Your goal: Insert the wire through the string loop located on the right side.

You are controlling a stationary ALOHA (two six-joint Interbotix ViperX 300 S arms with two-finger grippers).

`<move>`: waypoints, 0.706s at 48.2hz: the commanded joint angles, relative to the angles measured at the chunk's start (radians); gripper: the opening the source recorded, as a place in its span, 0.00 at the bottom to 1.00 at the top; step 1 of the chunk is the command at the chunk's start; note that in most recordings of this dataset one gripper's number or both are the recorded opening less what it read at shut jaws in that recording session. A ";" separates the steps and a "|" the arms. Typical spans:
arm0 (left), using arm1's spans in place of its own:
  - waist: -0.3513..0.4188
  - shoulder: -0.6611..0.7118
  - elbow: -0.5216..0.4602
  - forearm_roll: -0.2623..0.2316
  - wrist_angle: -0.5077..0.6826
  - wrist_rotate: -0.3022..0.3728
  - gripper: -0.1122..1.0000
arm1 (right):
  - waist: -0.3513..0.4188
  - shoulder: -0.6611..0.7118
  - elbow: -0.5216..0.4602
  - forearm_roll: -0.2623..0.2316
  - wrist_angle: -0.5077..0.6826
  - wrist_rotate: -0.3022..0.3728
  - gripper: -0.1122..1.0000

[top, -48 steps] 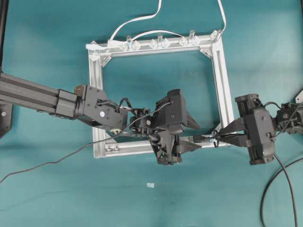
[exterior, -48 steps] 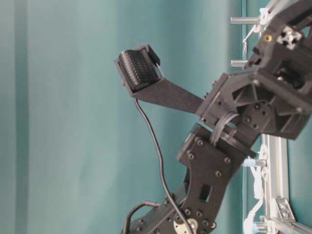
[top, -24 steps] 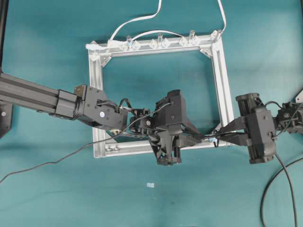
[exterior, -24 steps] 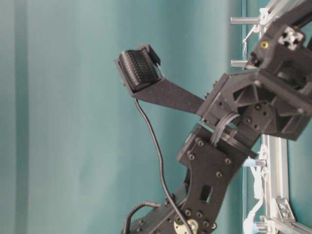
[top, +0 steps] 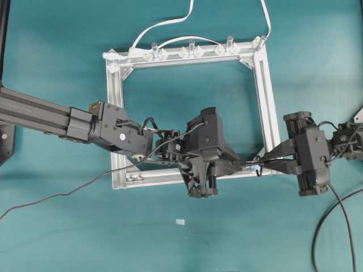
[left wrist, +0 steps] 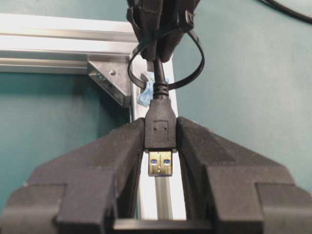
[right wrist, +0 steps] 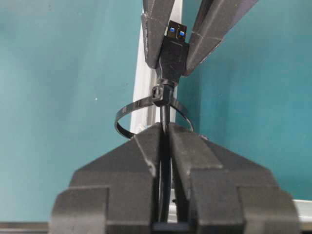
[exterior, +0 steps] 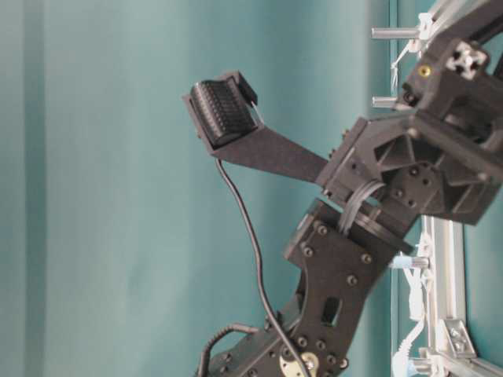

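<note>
Item, wire (left wrist: 160, 124): your left gripper (left wrist: 160, 146) clamps its plug, right gripper (right wrist: 165, 141) pinched on the cable beyond, long axis threading the string loop (left wrist: 195, 58) between them

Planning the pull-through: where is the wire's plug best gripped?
Grip the wire by its plug's flat black sides, coming from the metal-tip end: the plug sits through the string loop, tip free, while the right gripper pinches the thin cable behind.

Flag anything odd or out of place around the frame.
Nothing looks damaged. The wire runs through the string loop. Only a small pale scrap lies loose on the teal surface outside the frame.
</note>
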 commanded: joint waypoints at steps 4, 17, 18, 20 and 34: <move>-0.003 -0.029 -0.015 0.003 -0.003 0.002 0.30 | -0.002 -0.008 -0.005 -0.003 -0.005 0.002 0.16; -0.003 -0.031 -0.015 0.003 -0.002 0.002 0.30 | -0.002 -0.018 0.006 -0.002 -0.009 -0.008 0.64; -0.003 -0.031 -0.015 0.003 -0.002 0.003 0.30 | -0.002 -0.020 0.009 -0.003 -0.011 -0.008 0.70; -0.003 -0.031 -0.015 0.003 -0.002 0.003 0.30 | -0.002 -0.029 0.014 -0.002 -0.014 -0.008 0.80; -0.003 -0.031 -0.015 0.003 -0.002 0.003 0.30 | -0.002 -0.055 0.038 -0.003 -0.015 -0.006 0.94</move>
